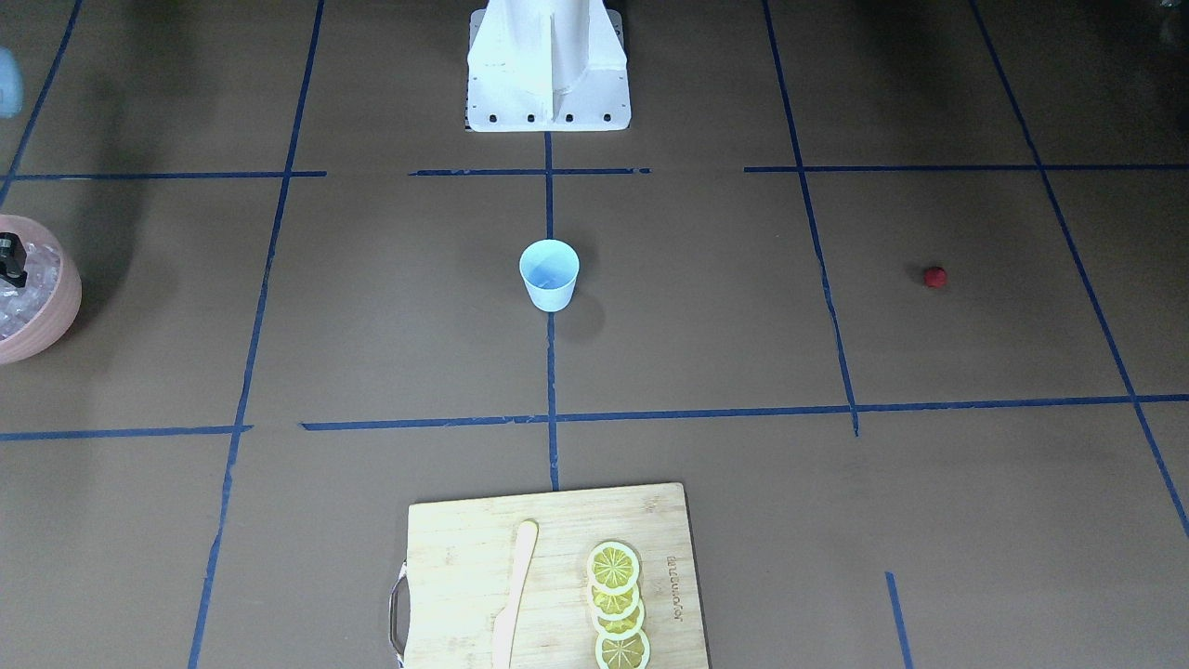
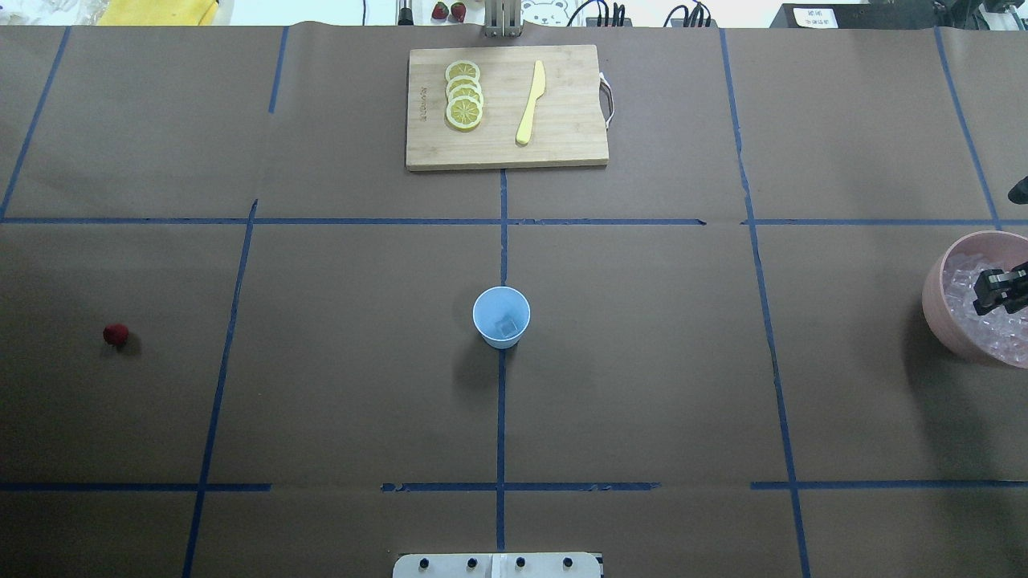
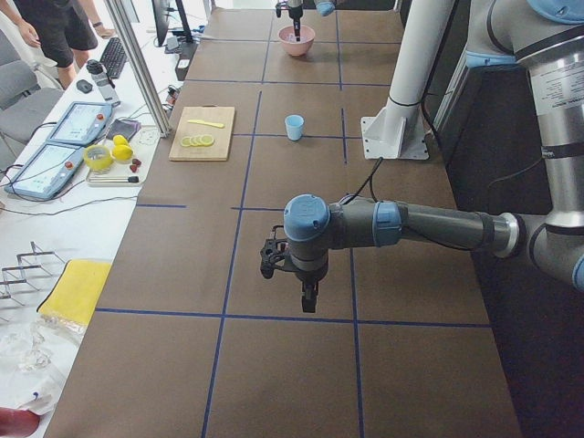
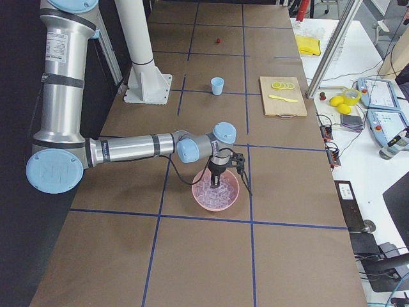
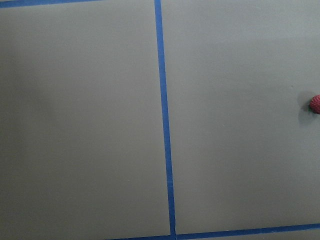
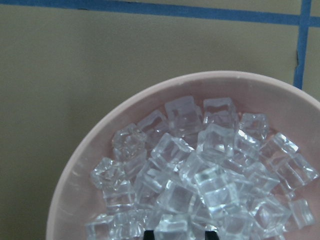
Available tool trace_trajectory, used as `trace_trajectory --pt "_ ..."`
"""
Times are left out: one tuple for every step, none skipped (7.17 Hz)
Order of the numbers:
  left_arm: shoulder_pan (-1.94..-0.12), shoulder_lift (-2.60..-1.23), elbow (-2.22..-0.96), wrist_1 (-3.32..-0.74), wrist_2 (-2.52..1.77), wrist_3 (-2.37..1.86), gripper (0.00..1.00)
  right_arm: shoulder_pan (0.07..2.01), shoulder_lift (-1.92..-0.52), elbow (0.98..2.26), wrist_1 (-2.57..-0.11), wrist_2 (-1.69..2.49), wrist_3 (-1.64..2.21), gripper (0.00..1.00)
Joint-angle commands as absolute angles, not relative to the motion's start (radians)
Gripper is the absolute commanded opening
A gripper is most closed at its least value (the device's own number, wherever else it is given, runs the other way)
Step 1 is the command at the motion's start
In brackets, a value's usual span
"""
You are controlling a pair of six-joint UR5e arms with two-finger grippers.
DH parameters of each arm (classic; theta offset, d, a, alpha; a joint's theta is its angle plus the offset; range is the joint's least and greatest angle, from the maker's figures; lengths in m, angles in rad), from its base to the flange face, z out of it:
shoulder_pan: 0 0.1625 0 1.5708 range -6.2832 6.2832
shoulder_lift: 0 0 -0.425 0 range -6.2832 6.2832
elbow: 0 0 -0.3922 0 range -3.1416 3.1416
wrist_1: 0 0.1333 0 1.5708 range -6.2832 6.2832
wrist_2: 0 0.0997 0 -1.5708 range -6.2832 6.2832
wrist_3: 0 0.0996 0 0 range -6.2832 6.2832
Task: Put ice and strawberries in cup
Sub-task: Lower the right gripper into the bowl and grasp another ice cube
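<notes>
Over the round pink plastic bowl at the robot's right end of the table: right gripper points down into the heap of small clear ice cubes. Wrist view shows two dark fingertips at the bottom edge, spread apart, with one cube lying between them. They do not look clamped on it.

Small light-blue tapered plastic cup stands upright at table centre, well apart from the bowl. Overhead view shows what looks like one cube at its bottom.

Tiny dark-red strawberry ball sits alone on the brown paper at the robot's left side, well apart from the cup. Left gripper hangs above the table on that side. Cannot tell how its jaws stand, since only the side view shows it.

Step in hand, as judged: take a cube from the bowl. To do it well:
- Centre the fingers on one top cube, flat faces to the pads.
- Close gently, as slick cubes will likely squirt out.
- Lift straight up, clear of the rim.
- Carry it over the cup mouth and release low, so the light cup is not knocked.
</notes>
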State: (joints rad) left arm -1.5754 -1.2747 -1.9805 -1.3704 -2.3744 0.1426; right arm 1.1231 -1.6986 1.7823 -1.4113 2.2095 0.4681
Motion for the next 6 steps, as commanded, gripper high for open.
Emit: trace_trajectory --pt "-1.577 -1.273 -1.982 -1.368 -2.375 0.143 1.00 1.123 -1.700 1.784 -1.410 2.210 0.468 0.15" --pt "-1.577 -1.273 -1.982 -1.368 -2.375 0.143 1.00 1.124 -1.703 1.789 -1.392 2.210 0.468 0.03" --pt "-1.577 -1.260 -1.994 -1.368 -2.375 0.143 1.00 1.126 -1.713 1.810 -1.367 2.212 0.469 0.01" --pt "-1.577 -1.253 -2.011 -1.367 -2.375 0.143 1.00 1.127 -1.745 1.878 -1.368 2.207 0.469 0.01" --pt "-1.577 -1.253 -2.013 -1.367 -2.375 0.143 1.00 1.134 -1.781 1.952 -1.373 2.210 0.469 0.01" --pt "-1.575 -1.253 -2.013 -1.367 -2.375 0.143 1.00 1.140 -1.810 2.035 -1.377 2.217 0.477 0.01"
